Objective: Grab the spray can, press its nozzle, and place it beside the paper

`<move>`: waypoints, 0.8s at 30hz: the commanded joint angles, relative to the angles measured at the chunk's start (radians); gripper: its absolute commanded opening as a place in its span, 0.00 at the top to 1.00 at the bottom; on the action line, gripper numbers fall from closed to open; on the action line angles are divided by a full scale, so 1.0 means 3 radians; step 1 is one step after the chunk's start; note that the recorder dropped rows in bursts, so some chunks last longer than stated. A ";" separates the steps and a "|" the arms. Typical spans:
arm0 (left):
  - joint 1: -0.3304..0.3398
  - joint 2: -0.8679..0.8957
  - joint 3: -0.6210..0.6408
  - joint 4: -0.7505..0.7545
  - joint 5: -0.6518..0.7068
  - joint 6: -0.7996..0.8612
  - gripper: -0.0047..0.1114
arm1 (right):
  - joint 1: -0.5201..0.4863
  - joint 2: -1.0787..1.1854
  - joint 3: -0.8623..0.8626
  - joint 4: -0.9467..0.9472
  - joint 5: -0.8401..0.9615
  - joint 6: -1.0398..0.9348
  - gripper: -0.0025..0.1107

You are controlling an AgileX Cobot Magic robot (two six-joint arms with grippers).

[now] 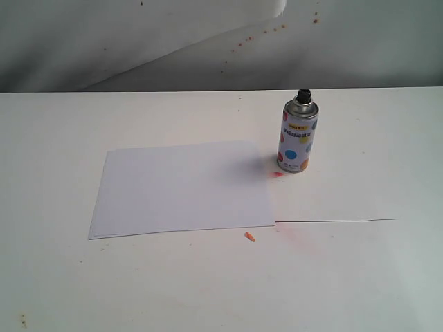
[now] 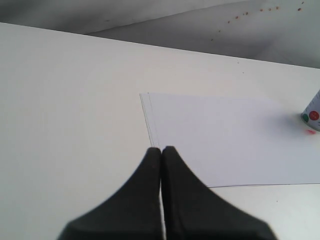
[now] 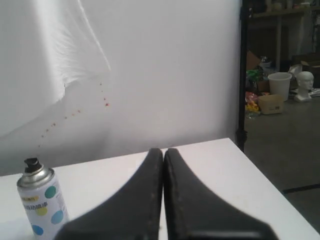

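The spray can [image 1: 296, 137] stands upright on the white table, just off the paper's far right corner, with its black nozzle [image 1: 303, 94] on top. The paper [image 1: 181, 187] lies flat at the table's middle. Neither gripper shows in the exterior view. In the left wrist view my left gripper [image 2: 162, 149] is shut on nothing, over the paper's [image 2: 225, 137] near edge; only the can's base [image 2: 312, 112] shows there. In the right wrist view my right gripper [image 3: 163, 150] is shut and empty, well apart from the can [image 3: 40, 202] and its nozzle [image 3: 32, 164].
A small orange scrap [image 1: 250, 236] lies in front of the paper, and a red stain [image 1: 278, 174] marks the table by the can's base. A white backdrop [image 1: 208, 41] with orange specks hangs behind. The table's edge [image 3: 260, 170] drops off beside the right gripper.
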 commanded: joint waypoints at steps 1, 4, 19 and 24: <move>-0.0006 -0.0022 0.0008 -0.0013 -0.0029 -0.0002 0.96 | -0.0024 -0.0025 0.0197 -0.0067 -0.0016 -0.0009 0.98; -0.0006 -0.0022 0.0008 -0.0013 -0.0029 -0.0010 0.96 | -0.0024 -0.0025 0.0228 -0.0067 -0.0021 0.0005 0.98; -0.0006 -0.0022 0.0008 -0.0013 -0.0029 -0.0002 0.96 | -0.0024 -0.0417 0.0674 0.0456 -0.0198 -0.0365 0.98; -0.0006 -0.0022 0.0008 -0.0013 -0.0029 -0.0002 0.96 | -0.0024 -0.0625 0.0674 0.0591 0.0098 -0.0647 0.98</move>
